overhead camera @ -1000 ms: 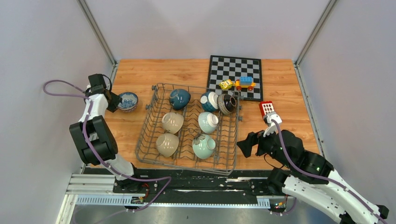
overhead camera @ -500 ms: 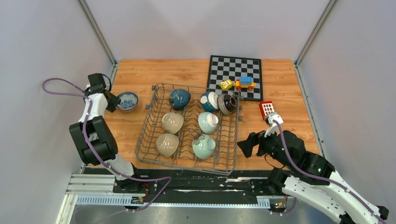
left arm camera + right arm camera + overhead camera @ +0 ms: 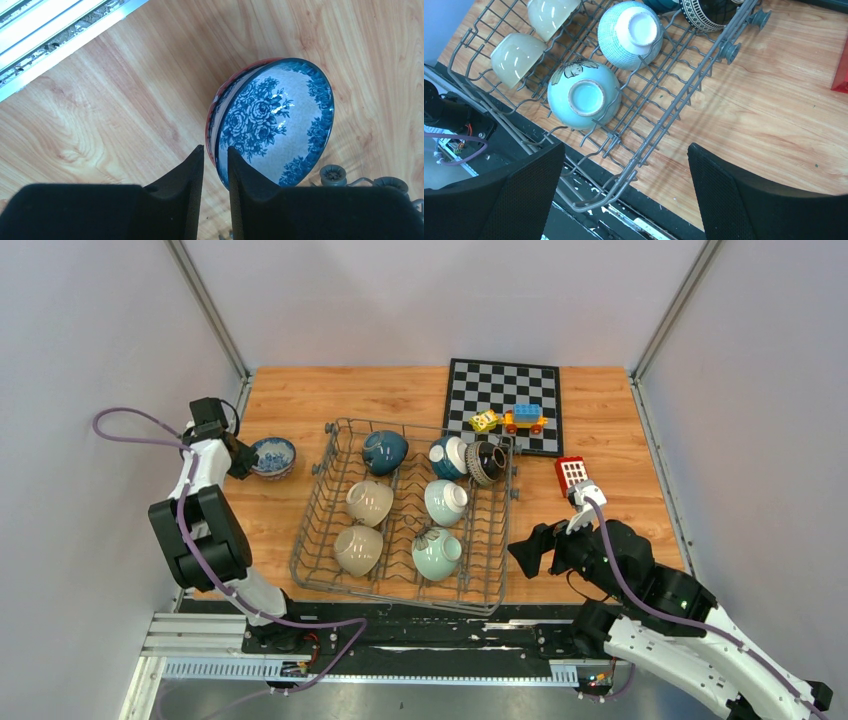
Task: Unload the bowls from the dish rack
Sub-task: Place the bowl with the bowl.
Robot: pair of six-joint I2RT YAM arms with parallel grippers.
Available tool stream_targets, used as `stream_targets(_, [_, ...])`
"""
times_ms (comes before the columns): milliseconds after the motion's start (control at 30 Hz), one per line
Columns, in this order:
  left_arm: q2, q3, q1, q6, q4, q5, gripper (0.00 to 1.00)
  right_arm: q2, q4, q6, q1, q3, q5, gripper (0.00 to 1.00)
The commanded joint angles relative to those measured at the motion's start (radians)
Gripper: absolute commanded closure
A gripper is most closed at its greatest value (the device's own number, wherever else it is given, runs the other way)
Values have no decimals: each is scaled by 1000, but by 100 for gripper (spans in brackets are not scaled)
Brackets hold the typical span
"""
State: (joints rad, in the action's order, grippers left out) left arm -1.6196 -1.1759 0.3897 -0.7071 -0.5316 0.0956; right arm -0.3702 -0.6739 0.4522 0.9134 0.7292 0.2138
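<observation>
The grey wire dish rack (image 3: 311,510) stands mid-table and holds several bowls on their sides: dark teal (image 3: 384,451), teal-and-white (image 3: 448,456), dark striped (image 3: 486,461), two beige (image 3: 369,502), a pale patterned one (image 3: 445,501) and pale celadon (image 3: 437,554). A blue-and-white bowl (image 3: 273,455) sits upright on the table left of the rack. My left gripper (image 3: 243,457) is partly open astride its near rim (image 3: 216,150). My right gripper (image 3: 522,550) is wide open and empty, above the rack's near right corner (image 3: 659,145). The celadon bowl (image 3: 583,95) lies to the left of it.
A chessboard (image 3: 490,390) lies at the back right with toy blocks (image 3: 512,420) on it. A red block (image 3: 571,473) stands right of the rack. Walls enclose the table on three sides. A black rail (image 3: 420,625) runs along the near edge.
The left wrist shifted very slightly at the blue-and-white bowl. The right arm and all the bowls have stayed put.
</observation>
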Motion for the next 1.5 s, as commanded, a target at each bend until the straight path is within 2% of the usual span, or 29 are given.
stream_targets(0, [-25,4,2,11,22,-9,74,4,-10,-2,-11,-7,26,4])
stream_targets(167, [-38,4,3,12,25,-11,75,1,-13,-5,-11,-6,36,4])
stream_targets(400, [-33,4,3,3,37,-17,97,-10,-11,-9,-11,-1,39,4])
stream_targets(467, [-29,4,2,0,41,-20,100,-13,-8,-9,-11,-1,38,4])
stream_targets(1467, [72,30,3,-64,140,-89,100,-25,3,-13,-11,1,27,4])
